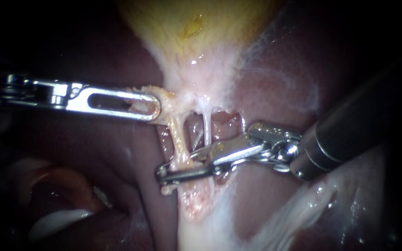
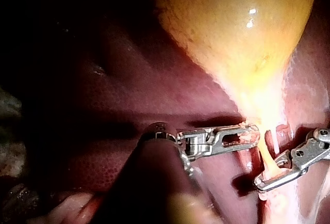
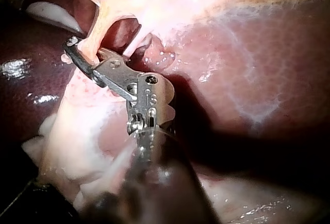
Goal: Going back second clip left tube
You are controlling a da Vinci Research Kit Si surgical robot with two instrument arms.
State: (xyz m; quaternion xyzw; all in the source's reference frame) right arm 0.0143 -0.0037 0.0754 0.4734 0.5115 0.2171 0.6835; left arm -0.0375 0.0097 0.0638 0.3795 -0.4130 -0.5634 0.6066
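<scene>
Right tool, endoscope view: shaft enters from the right, jaws spread, mouth facing left. Left tube sits in the gap between them. It runs from the gallbladder downward, long axis nearly square to the jaws. Right tube, thin and white, lies just beside the upper jaw. No clip can be told apart from the jaw metal. Left tool comes in from the left, jaws pressed together on the gallbladder at its narrow end, holding the tubes taut. Liver lies behind all of it.

Left wrist view: left tool is clamped where the gallbladder tapers. Just ahead of it the left tube drops into the right tool, a gap showing between that tool's jaws.

Right wrist view: right tool reaches ahead, with the left tube crossing behind the near jaw. The far jaw is mostly hidden.

Judgement: the tube lies dead ahead in the right tool's mouth, so backing off means straight back along the jaws' own line. Any sideways drift would likely drag the left tube or catch the right one.
</scene>
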